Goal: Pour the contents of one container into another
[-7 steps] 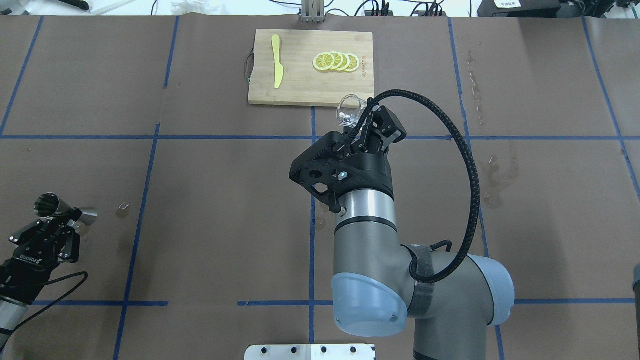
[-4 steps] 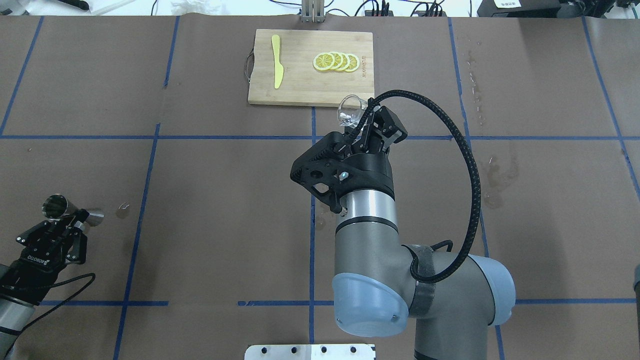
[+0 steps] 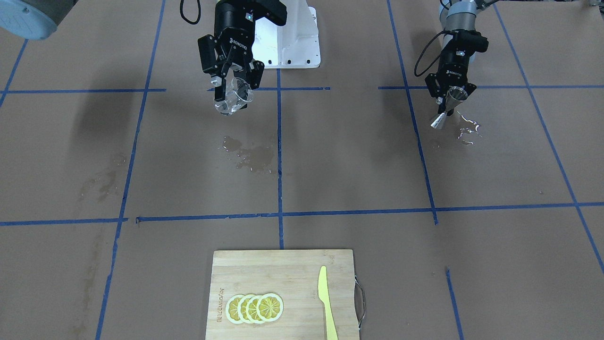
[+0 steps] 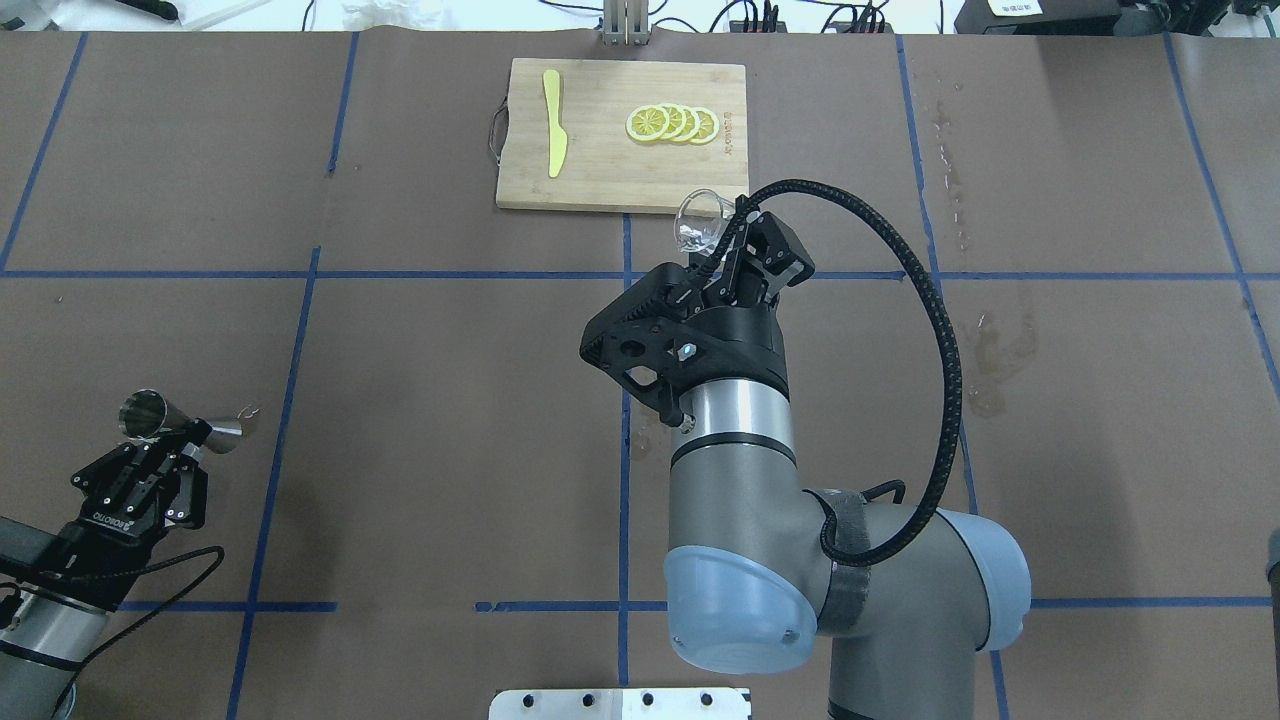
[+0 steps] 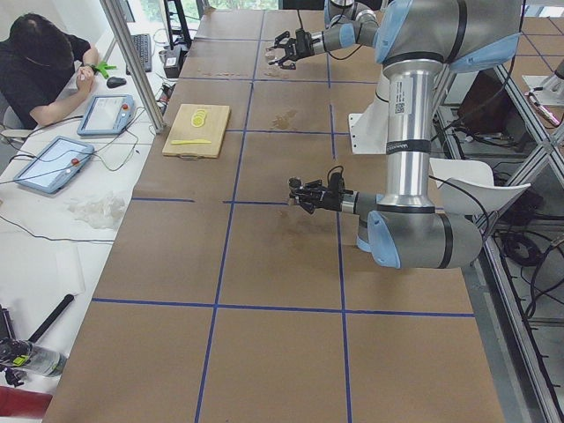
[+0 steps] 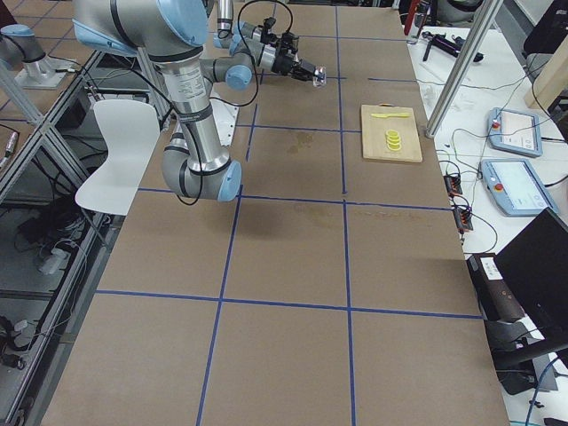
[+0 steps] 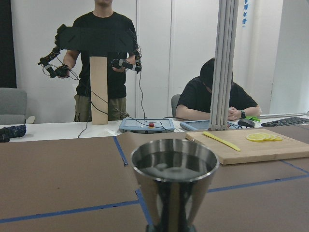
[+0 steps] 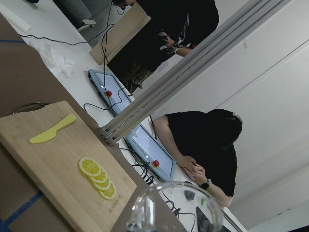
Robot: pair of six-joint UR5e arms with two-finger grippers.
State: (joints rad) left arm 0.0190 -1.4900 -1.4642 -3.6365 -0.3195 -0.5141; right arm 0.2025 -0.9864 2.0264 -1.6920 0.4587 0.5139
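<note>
- Steel double-cone jigger [image 4: 185, 428], shiny, upright with the wide cup uppermost; well apart from the board [image 4: 600, 170], out to the robot's left and nearer the robot.
- Clear glass [image 4: 700, 220], tilted, mouth turned toward the robot's left; held above the table, well short of the board on the robot's side.
- Left gripper [image 4: 172, 447] reaching low and forward, fingers closed on the jigger's waist.
- Right gripper [image 4: 735, 255] raised high and angled down, fingers clamped on the glass wall.
- Brown-papered table [image 4: 450, 400] with blue tape lines and wet patches [image 3: 250, 156] between board and robot.
- On the board: lemon slices [image 4: 672, 123], yellow knife [image 4: 553, 120].
- Beyond the board: one seated person [image 7: 217, 96], one standing [image 7: 101, 58].
</note>
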